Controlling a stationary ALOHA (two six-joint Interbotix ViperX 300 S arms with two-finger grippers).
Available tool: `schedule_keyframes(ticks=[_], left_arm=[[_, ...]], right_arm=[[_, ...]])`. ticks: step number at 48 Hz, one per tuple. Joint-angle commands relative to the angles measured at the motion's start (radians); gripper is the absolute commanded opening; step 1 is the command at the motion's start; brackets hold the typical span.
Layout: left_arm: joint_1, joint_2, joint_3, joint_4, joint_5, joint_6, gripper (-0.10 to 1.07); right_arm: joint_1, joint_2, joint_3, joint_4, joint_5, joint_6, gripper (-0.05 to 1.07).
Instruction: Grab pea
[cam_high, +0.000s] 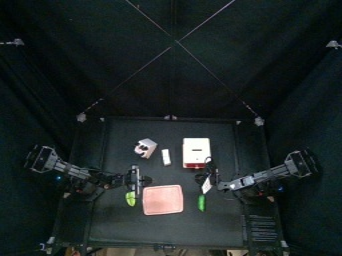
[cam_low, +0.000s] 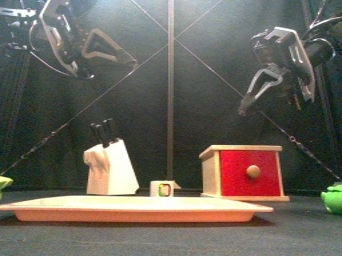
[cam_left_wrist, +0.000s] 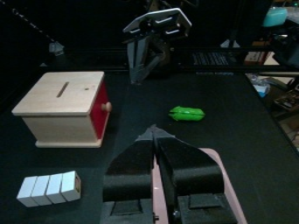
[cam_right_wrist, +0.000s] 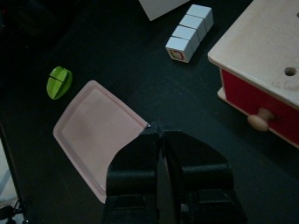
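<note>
A robot lab test cell: black curtains (cam_high: 171, 50) pen in a small black worktop (cam_high: 120, 135), and beyond it shelving and clutter (cam_left_wrist: 274, 52) of a workroom show.

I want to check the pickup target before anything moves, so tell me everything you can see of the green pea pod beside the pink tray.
The pea is a small, slim pod of saturated mid-green, smooth and slightly shiny, like plastic, with a lumpy outline in the left wrist view. It lies flat on the black table, near the front, just off the pink tray on the right arm's side, with a gap between them. Its length runs roughly along that tray edge. Only the table touches it.
</note>
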Motion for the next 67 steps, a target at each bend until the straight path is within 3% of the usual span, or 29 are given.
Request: schedule_keyframes(ticks=[1, 23, 37, 55, 67], left_arm=[[-0.002, 0.000, -0.009, 0.002, -0.009, 0.002, 0.38], [-0.002, 0.000, -0.002, -0.021, -0.012, 0.000, 0.38], [-0.003, 0.000, 0.009, -0.063, -0.012, 0.000, 0.38], [-0.003, 0.000, 0.011, -0.100, -0.012, 0.000, 0.38], [-0.003, 0.002, 0.014, -0.104, -0.012, 0.000, 0.38]], right_arm=[[0.006, -0.005, -0.012, 0.005, -0.002, -0.002, 0.05], [0.008, -0.005, -0.021, 0.055, -0.002, -0.011, 0.05], [0.044, -0.035, -0.018, 0.259, 0.026, -0.014, 0.05], [0.152, -0.028, -0.057, 0.549, 0.330, -0.014, 0.05], [0.225, 0.086, -0.141, 0.712, 0.430, -0.017, 0.06]])
